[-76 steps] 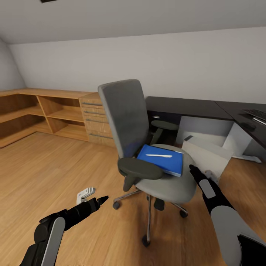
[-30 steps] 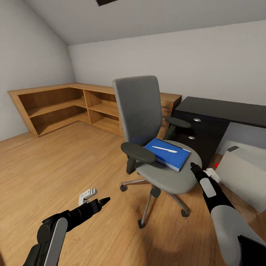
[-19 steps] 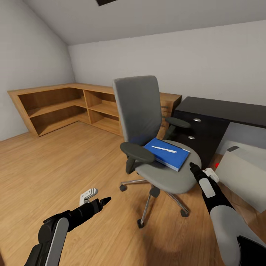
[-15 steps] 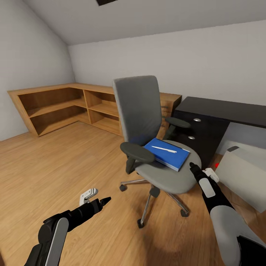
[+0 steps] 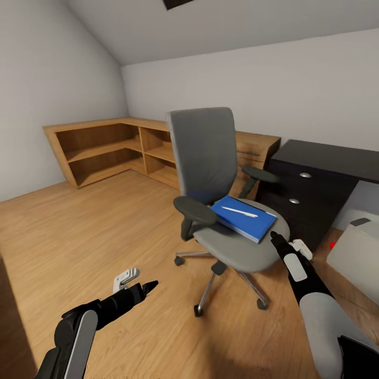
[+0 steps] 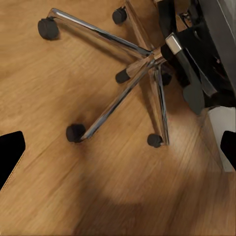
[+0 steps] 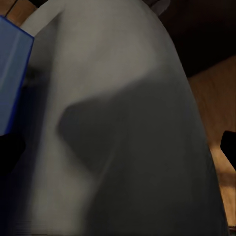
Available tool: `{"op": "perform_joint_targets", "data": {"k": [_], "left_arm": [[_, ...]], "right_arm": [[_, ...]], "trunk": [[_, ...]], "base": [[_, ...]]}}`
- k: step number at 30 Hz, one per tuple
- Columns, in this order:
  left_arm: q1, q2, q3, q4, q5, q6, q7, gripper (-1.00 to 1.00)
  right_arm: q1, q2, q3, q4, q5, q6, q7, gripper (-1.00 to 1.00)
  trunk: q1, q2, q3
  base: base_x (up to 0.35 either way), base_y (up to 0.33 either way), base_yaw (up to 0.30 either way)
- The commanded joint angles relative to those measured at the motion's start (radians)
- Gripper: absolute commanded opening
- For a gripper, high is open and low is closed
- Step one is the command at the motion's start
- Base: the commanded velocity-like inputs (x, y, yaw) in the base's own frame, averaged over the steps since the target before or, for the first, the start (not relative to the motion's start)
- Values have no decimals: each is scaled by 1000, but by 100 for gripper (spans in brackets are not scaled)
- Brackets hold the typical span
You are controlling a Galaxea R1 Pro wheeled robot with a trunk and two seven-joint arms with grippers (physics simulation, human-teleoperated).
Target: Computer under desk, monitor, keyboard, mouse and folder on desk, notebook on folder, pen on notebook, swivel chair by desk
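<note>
Since half a second ago my head camera has swung left, so the whole room slides right in the head view while nothing in it has shifted. Centre of attention: the thin bright blue folder (image 5: 244,219) lies flat on the grey upholstered seat of the black-framed swivel chair (image 5: 210,173), with the short white-silver pen (image 5: 239,211) resting on top of it; in my right wrist view a corner of that blue folder (image 7: 12,78) shows beside the grey seat (image 7: 123,123). My right pincer (image 5: 275,238) hovers just beside the seat's front edge, near the folder, gripping nothing; how wide it stands I cannot tell. My left pincer (image 5: 138,284) hangs low over the light wooden plank floor (image 5: 79,231), well apart from the chair, its tips spread wide in the left wrist view and empty, looking at the chrome five-star base (image 6: 142,73). Behind the chair stand the glossy black desk (image 5: 321,173) with round silver knobs, the pale grey-white computer tower (image 5: 360,252) and light wooden corner shelving (image 5: 105,147).
</note>
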Motion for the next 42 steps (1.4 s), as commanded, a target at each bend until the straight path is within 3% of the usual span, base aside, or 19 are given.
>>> {"op": "perform_joint_targets", "data": {"k": [1, 10, 42], "left_arm": [[-1, -1, 2, 0, -8, 5, -10, 100], [-1, -1, 2, 1, -8, 6, -10, 100], [-1, -1, 2, 2, -9, 6, -9, 100]], "right_arm": [[1, 1, 5, 16, -21, 5, -2, 100], [1, 0, 5, 15, -21, 5, -1, 100], [2, 0, 5, 11, -22, 5, 1, 100]], "trunk": [[0, 0, -1], [0, 0, -1], [0, 0, 12]], "base": [[0, 0, 273], [0, 0, 214], [0, 0, 4]]}}
